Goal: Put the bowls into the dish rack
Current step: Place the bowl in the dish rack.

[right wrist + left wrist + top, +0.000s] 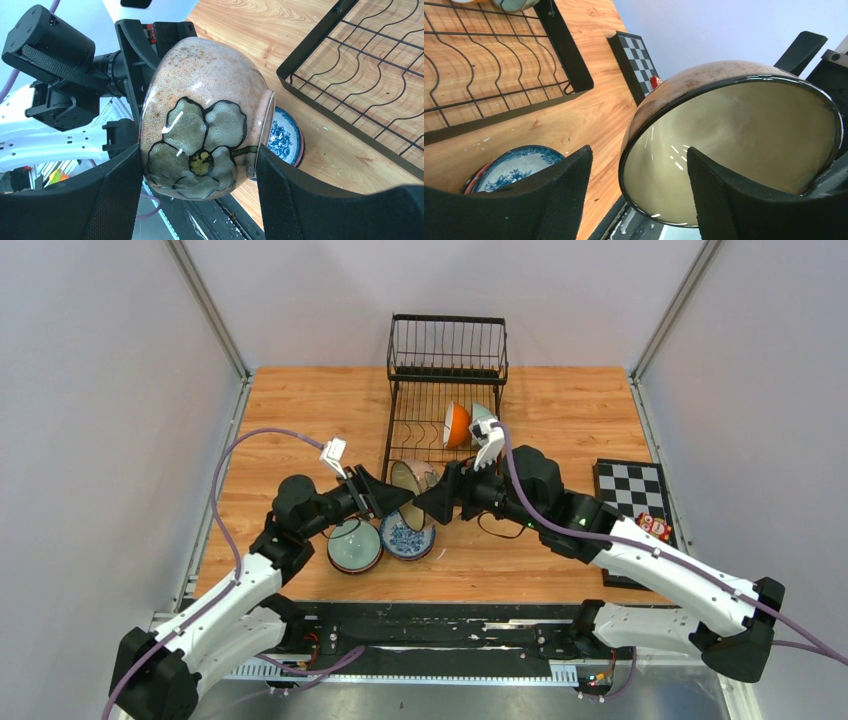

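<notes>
top view: the dish rack (447, 348) stands at the far middle of the table. an orange bowl (456, 425) and a pale green bowl (479, 411) already stand on edge in the right part of its base tier. just in front of the dish rack the two arms meet over a speckled bowl (415, 478), the left gripper (398, 496) on one side and the right gripper (426, 498) on the other. further out from the dish rack's front edge, a celadon bowl (354, 545) and a blue-and-white bowl (406, 538) sit on the table, not yet loaded

left wrist view: the left gripper's jaws are spread. one finger (724, 200) sits over the speckled bowl's mouth and the other (559, 200) is outside the rim with a clear gap, so it pinches nothing. a red edge shows under the blue-and-white bowl, perhaps another bowl, though i cannot tell

right wrist view: the right gripper is clamped on the speckled bowl, a pad pressed to each side, with the flower pattern facing the camera. the bowl hangs in the air off the dish rack's near corner

judgement: two bowls are in and one is in hand, passing to the right arm. at least two wait in front of the dish rack, so the job looks under half done
</notes>
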